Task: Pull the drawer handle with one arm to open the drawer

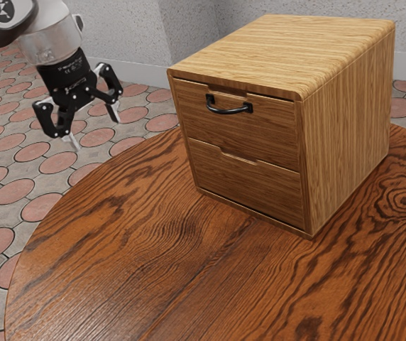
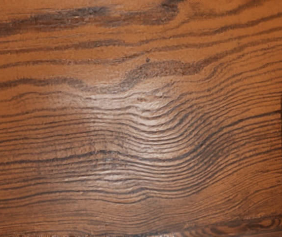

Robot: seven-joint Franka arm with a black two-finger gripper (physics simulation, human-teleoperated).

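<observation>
Our black two-finger gripper (image 1: 95, 129) hangs spread open, well apart from the black curved handle (image 1: 228, 107) on the light wooden cabinet's (image 1: 345, 121) upper drawer (image 1: 249, 131).

One wooden cabinet (image 1: 345, 106) stands on one round table (image 1: 153, 270). It has two drawers: one upper drawer (image 1: 260, 135), and one lower drawer (image 1: 253, 181) at its 6 o'clock. There is one black handle (image 1: 228, 108), and one arm (image 1: 47, 35) bearing one tool (image 1: 95, 129) with two fingers (image 1: 113, 106).
</observation>
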